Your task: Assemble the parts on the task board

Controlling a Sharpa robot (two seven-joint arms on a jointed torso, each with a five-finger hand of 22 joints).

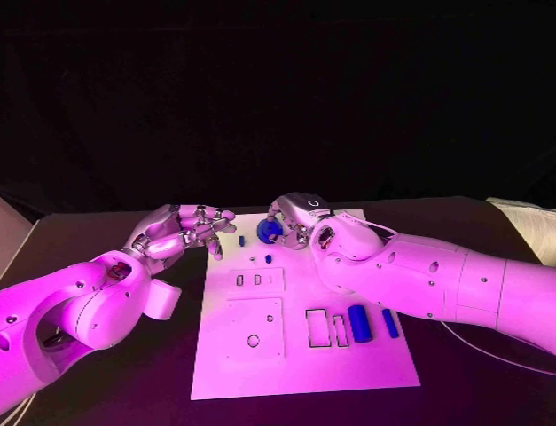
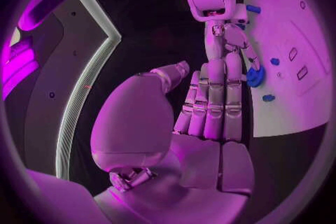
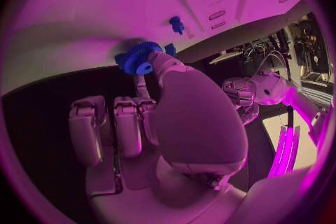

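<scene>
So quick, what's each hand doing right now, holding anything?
Left hand: holds nothing, fingers stretched out side by side beside the task board.
Right hand: pinching a blue gear at the board's far edge.

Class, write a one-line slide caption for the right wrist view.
Right hand pinches a blue gear at the edge of the white board.

Two smooth white arms with small dark screw holes; silver segmented fingers on each hand.

head: high, looks down | wrists: close, seemingly share task board
</scene>
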